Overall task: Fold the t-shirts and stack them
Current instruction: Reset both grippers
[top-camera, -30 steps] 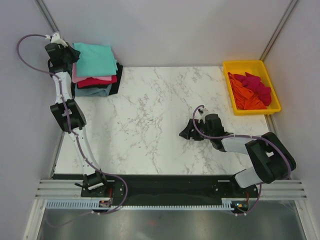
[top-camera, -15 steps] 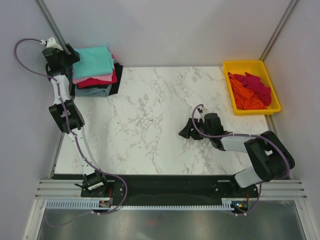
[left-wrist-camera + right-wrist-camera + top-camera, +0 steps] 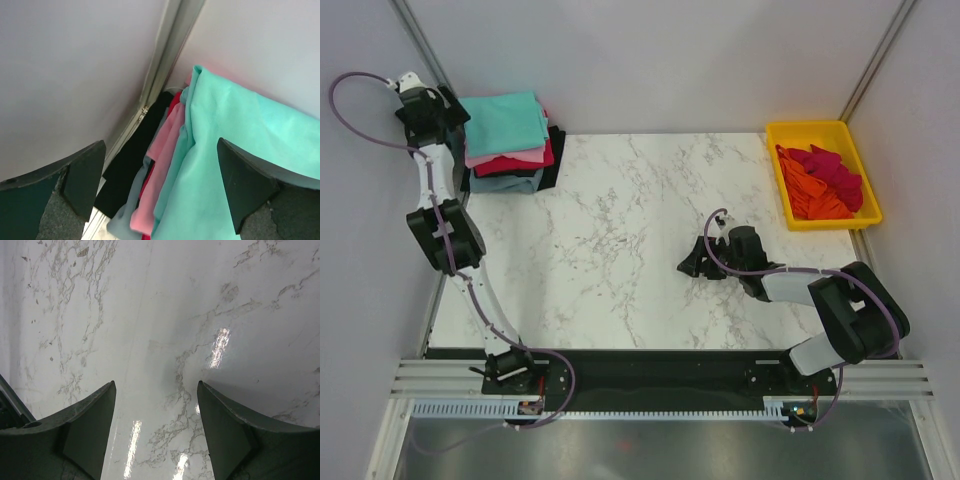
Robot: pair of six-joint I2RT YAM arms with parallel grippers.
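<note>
The folded teal-green cloth t-shirt (image 3: 507, 118) tops the far-left corner stack. Both the left wrist view and the overhead view show the pink layer (image 3: 167, 130) and black layer (image 3: 127, 167) beneath. The left gripper (image 3: 450, 108) gapes empty beside it. Only the overhead view shows the yellow plastic tray (image 3: 807, 126) holding crumpled red-orange t-shirts (image 3: 820, 182). The right gripper (image 3: 156, 390) is spread, empty, over the white marble table (image 3: 610, 230).

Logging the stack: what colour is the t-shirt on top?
Teal-green; the top t-shirt shows best in the top external view.

A folded stack of t-shirts (image 3: 510, 150) sits at the worktop's (image 3: 620, 230) far left corner. The teal-green shirt (image 3: 507, 120) lies flat on top, then the pink shirt (image 3: 483, 157), crimson shirt (image 3: 518, 163) and grey-blue shirt (image 3: 505, 183). The black shirt (image 3: 551, 160) is lowest and juts out to the right. At far right, an orange shirt (image 3: 807, 192) and a dark red shirt (image 3: 837, 172) lie crumpled in the yellow tray (image 3: 807, 127).
</note>
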